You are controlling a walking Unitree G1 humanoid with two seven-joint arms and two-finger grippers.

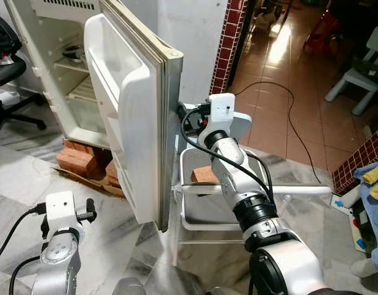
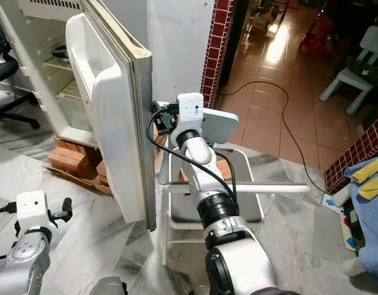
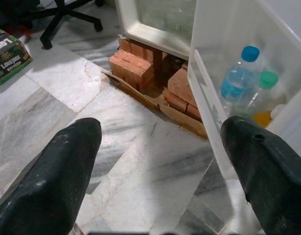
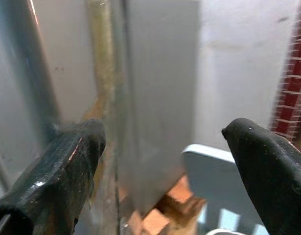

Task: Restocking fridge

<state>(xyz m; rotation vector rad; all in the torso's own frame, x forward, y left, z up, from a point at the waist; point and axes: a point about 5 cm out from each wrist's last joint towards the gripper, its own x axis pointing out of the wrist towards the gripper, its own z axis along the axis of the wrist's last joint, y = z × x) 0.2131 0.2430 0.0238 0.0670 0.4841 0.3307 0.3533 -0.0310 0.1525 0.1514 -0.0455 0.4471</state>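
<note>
White and standing ajar, the fridge door point(image 1: 136, 117) has the right gripper point(image 4: 162, 147) spread wide at its outer edge, while the left gripper point(image 3: 160, 161) hangs wide apart above marble floor point(image 3: 67, 93).

The floor point(image 1: 29, 178) is grey-veined marble, changing to glossy brown tiles point(image 1: 281, 92) farther back, where light glares. A black cable point(image 1: 297, 132) trails across the tiles. A red brick pillar point(image 1: 228, 43) stands beside a white wall point(image 1: 189, 31). A white chair point(image 1: 364, 74) sits at the far right, and a black office chair point(image 1: 7, 86) at the left.
</note>
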